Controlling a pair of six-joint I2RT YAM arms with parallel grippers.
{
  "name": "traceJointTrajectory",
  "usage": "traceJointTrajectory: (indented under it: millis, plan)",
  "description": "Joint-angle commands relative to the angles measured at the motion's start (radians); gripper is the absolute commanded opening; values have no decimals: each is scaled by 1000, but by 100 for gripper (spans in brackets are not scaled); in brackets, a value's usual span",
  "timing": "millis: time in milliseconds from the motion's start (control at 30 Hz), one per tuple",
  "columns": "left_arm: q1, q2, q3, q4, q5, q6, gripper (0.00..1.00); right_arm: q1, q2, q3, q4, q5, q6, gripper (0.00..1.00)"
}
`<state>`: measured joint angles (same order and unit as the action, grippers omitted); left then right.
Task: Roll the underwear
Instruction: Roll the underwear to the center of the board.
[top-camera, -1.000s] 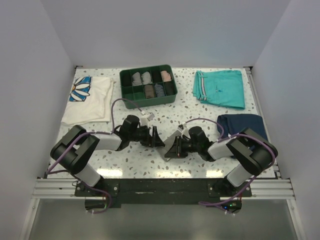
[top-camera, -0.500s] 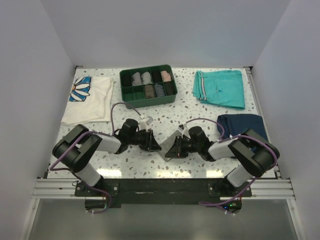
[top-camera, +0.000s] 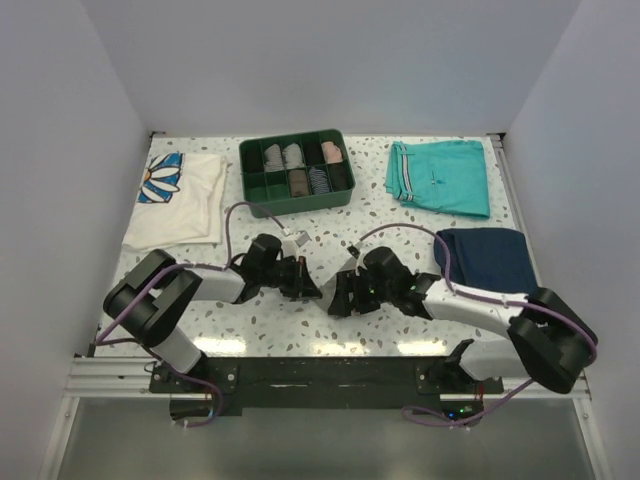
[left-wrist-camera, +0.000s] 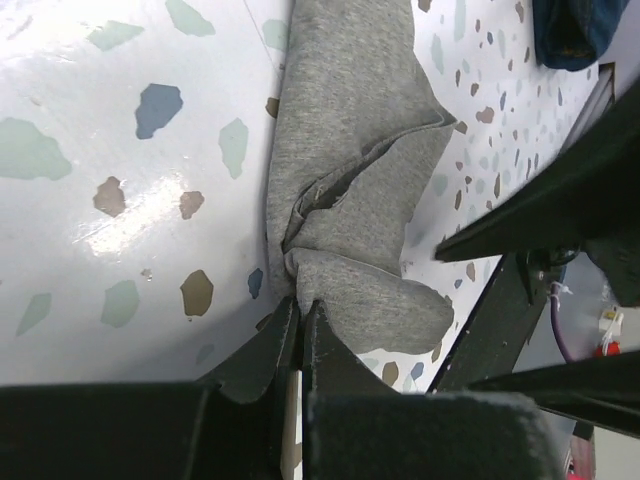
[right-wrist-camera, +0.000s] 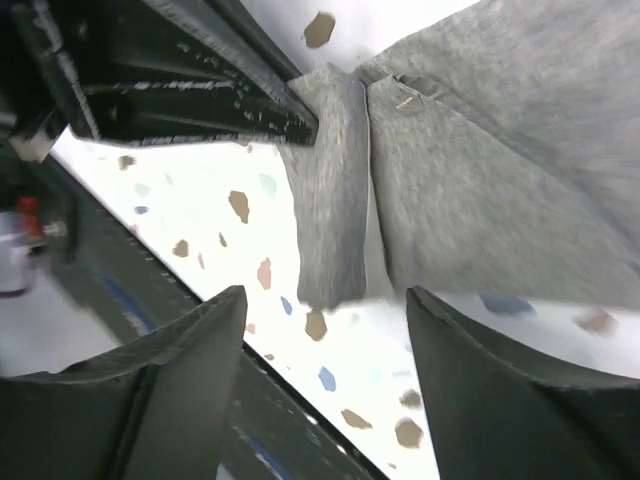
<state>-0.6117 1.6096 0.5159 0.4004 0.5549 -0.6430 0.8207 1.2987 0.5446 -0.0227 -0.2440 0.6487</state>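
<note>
The underwear (left-wrist-camera: 350, 180) is a small grey cloth lying crumpled on the speckled table. My left gripper (left-wrist-camera: 301, 305) is shut, its tips pinching a bunched edge of the cloth. In the right wrist view the underwear (right-wrist-camera: 480, 200) lies just ahead of my right gripper (right-wrist-camera: 325, 295), which stands open with only a folded strip near its gap. The left gripper's black fingers (right-wrist-camera: 230, 90) reach in there from the upper left. From above, the left gripper (top-camera: 308, 288) and right gripper (top-camera: 338, 298) meet tip to tip near the table's front middle, mostly hiding the cloth.
A green divided tray (top-camera: 297, 207) with rolled items stands at the back middle. Teal shorts (top-camera: 440, 175) lie at the back right, a navy garment (top-camera: 485, 255) beside the right arm, and a white daisy shirt (top-camera: 180, 200) at the left.
My left gripper has closed on the underwear's edge. My right gripper has opened and let go of the cloth, and its arm has risen a little.
</note>
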Motion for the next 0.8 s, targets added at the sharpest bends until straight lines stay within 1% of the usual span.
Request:
traceJointTrajectory:
  millis: [0,33,100,133,233,333,567,767]
  plan:
    - [-6,-51,52,-98,-70,34,0,81,-94,153,-399,352,-165,72]
    - [-6,-50,58,-106,-70,36,0,112,-101,169,-414,403,-199,72]
    - [-8,-45,73,-124,-70,36,0,144,-95,199,-424,439,-228,73]
    - [-11,-43,78,-129,-72,36,0,181,-88,209,-421,463,-254,73]
    - [-13,-37,90,-150,-79,36,0,245,-27,245,-408,503,-282,73]
    - [-13,-34,96,-167,-85,32,0,284,40,261,-369,534,-302,73]
    - [-13,-37,88,-169,-92,22,0,304,114,258,-231,552,-308,73]
    - [-13,-37,87,-167,-90,20,0,313,166,290,-197,540,-327,73]
